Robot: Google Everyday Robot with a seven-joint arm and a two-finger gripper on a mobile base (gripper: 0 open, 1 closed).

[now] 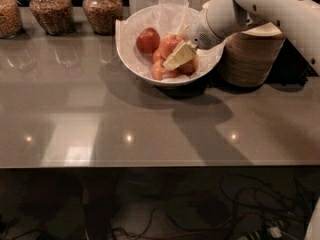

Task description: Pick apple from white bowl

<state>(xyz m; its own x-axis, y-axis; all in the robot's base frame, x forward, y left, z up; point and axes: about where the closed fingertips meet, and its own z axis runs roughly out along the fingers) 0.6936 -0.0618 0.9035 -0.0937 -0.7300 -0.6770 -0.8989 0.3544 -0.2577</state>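
Observation:
The wide white bowl [131, 59], lined with crinkled white tissue, stands at the back middle of the grey table. Several red apples lie in it. One apple [148, 40] sits apart at the left. The others [167, 46] are bunched in the middle and front of the bowl. My gripper [175, 60] reaches in from the right and sits down among the bunched apples, touching them. It hides part of them. The white arm [260, 6] comes in from the upper right.
A stack of beige disposable bowls [250, 56] stands just right of the white bowl, under my arm. Three glass jars of grain [102, 8] line the back left edge. The table's front edge runs across the middle of the view, with cables on the floor below.

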